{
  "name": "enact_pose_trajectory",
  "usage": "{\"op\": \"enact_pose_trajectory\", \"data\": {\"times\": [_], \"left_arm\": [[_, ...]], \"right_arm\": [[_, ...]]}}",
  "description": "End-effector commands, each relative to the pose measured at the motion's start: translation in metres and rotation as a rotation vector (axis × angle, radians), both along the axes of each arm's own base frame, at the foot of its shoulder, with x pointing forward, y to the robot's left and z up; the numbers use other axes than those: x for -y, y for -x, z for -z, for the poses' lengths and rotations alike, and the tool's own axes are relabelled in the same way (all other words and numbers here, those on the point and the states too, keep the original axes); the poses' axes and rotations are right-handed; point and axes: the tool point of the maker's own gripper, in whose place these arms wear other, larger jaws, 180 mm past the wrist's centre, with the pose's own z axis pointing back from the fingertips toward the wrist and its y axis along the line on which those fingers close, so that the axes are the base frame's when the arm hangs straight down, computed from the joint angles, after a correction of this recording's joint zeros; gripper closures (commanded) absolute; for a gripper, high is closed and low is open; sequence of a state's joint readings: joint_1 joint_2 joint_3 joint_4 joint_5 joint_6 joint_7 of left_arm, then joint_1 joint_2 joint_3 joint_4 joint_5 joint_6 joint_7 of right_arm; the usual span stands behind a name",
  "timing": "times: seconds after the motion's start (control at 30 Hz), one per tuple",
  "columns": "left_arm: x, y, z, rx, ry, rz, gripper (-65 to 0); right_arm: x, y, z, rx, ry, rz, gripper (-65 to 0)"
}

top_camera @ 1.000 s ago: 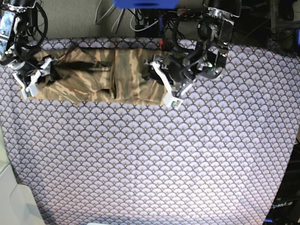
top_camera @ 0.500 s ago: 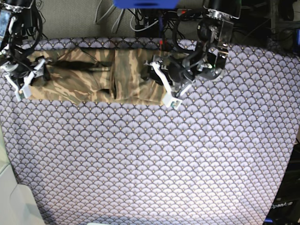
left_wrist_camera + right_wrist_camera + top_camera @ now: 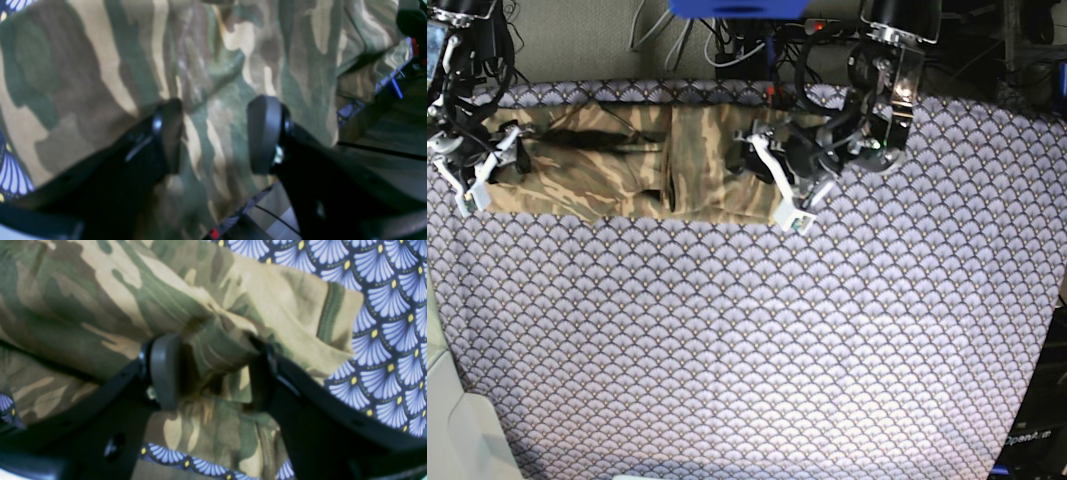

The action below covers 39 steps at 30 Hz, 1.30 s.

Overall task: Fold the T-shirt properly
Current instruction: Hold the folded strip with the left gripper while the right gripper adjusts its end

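Note:
The camouflage T-shirt (image 3: 627, 160) lies as a long folded band along the far side of the purple scallop tablecloth (image 3: 747, 330). My left gripper (image 3: 772, 180) is at the shirt's right end. In the left wrist view it (image 3: 215, 136) is open, its pads apart just above flat cloth (image 3: 217, 66). My right gripper (image 3: 479, 170) is at the shirt's left end. In the right wrist view it (image 3: 213, 373) is open, with a raised fold of the shirt (image 3: 217, 343) between the pads. The shirt's hemmed edge (image 3: 328, 313) lies on the tablecloth (image 3: 393, 306).
Cables and dark equipment (image 3: 747, 45) lie beyond the table's far edge, right behind the shirt. A white object (image 3: 457, 430) is at the near left corner. A black stand (image 3: 1037, 440) is at the near right. The table edge shows in the left wrist view (image 3: 367, 110).
My right gripper has moved slightly left at the shirt's left end. My left gripper has stayed almost still. The shirt has stayed where it was.

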<state>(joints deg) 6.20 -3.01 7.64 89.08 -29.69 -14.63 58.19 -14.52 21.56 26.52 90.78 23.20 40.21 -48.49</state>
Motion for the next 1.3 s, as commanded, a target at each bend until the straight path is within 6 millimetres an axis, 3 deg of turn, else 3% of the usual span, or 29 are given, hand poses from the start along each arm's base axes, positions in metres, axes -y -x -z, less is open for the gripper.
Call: {"op": "enact_pose_trajectory", "data": {"times": [0.0,0.4,0.63,1.27], "left_arm": [[-0.0054,0.0079,0.0074,-0.033,-0.041,0.012,-31.7],[-0.0054,0.0073,0.007,-0.032,-0.041,0.012,-31.7],[-0.0057,0.0078,0.0077,-0.033,-0.042,0.013,-31.7],[-0.0057,0.0058,0.0066,-0.029,-0.042,0.013,-31.7]], "right_arm": [[0.0048,-0.0075,-0.012,0.039,0.012,-0.004,-33.0],[0.0081,-0.0074,-0.0134,0.036,0.024,-0.008,-33.5],[0.0086,-0.0069,-0.0133,0.034,0.025,-0.009,-46.6],[0.0093,-0.0069,-0.0138,0.036,0.024,-0.006,-46.5]]}}
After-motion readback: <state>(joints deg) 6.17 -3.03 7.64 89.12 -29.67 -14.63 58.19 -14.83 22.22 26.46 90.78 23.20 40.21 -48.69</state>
